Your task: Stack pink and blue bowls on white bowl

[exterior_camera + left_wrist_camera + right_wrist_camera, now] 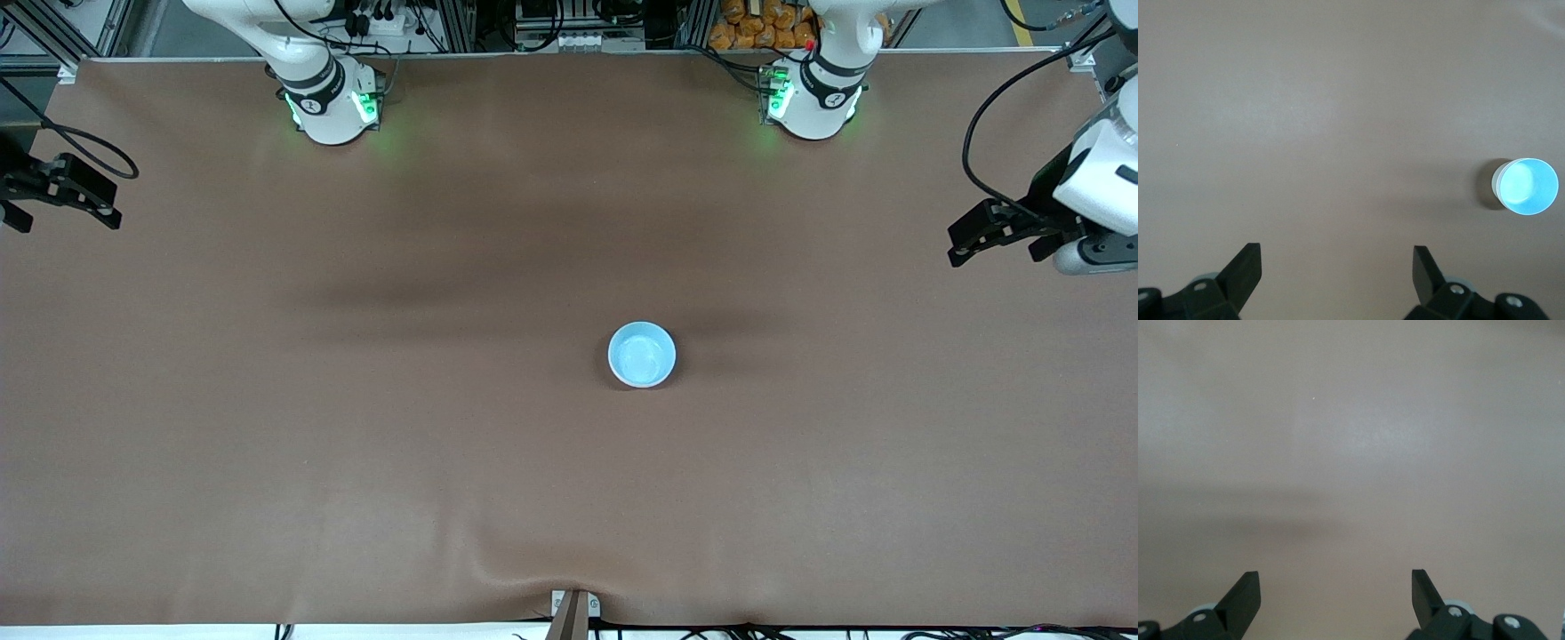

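Brown cloth covers the table point(267, 427), and only one stack point(642, 356) shows, blue bowl on top, well apart from both end effectors. The left end effector point(978, 233) and right end effector point(62, 191) hang wide open, empty, over the table's ends. If the stack sits unevenly, I'd guess a nudge could topple it.

One bowl point(642, 355) stands upright on the bench point(356, 427), near the middle and somewhat toward the left arm's end. The left gripper point(978, 233) hangs over the bench edge at the left arm's end, well apart from the bowl, its jaws spread. The right gripper point(67, 191) hangs over the bench edge at the right arm's end, jaws spread too.
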